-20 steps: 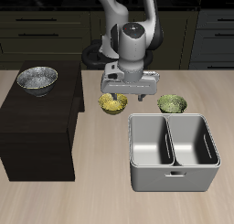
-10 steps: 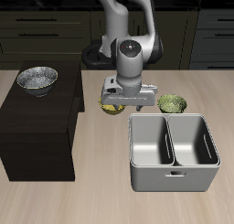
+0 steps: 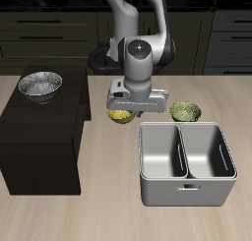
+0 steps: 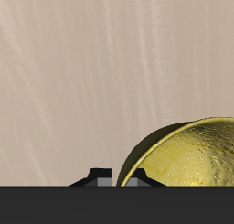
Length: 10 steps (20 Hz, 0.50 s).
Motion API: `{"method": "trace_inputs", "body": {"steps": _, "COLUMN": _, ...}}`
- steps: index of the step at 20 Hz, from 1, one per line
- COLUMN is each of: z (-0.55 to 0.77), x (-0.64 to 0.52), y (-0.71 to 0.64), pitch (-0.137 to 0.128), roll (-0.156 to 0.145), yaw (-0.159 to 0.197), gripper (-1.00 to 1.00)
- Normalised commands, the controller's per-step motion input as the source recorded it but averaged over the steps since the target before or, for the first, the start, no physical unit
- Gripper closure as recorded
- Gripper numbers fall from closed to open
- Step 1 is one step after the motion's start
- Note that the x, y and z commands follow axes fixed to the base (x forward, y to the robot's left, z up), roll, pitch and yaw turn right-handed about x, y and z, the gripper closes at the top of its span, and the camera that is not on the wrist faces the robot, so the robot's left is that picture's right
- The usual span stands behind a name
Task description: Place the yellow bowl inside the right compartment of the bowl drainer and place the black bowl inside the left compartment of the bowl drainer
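Note:
The yellow bowl (image 3: 119, 115) (image 4: 192, 154) rests on the table just behind the bowl drainer (image 3: 187, 192). My gripper (image 3: 128, 109) (image 4: 120, 178) is down over the bowl. Its fingertips (image 4: 101, 176) stand close together on either side of the bowl's rim, shut on it. Apart from them, the black bowl (image 3: 39, 85) sits on top of the dark cabinet (image 3: 39, 137). Both wells of the drainer hold nothing.
A small olive-green bowl (image 3: 185, 111) sits behind the drainer, beside the yellow bowl. The dark cabinet stands as a tall block next to the drainer. Dark kitchen cupboards (image 3: 49, 33) line the back.
My gripper came down onto the yellow bowl over the last second and now covers the back part of it. Between half a second ago and now it barely moved.

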Motion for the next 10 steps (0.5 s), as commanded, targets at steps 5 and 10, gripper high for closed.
{"method": "trace_inputs", "body": {"steps": 5, "z": 0.50, "x": -0.05, "y": 0.06, "pitch": -0.069, "roll": 0.027, "yaw": 0.023, "gripper": 1.00}}
{"method": "trace_inputs", "body": {"steps": 10, "z": 0.79, "x": -0.06, "y": 0.09, "pitch": -0.121, "roll": 0.021, "yaw": 0.015, "gripper": 1.00}}
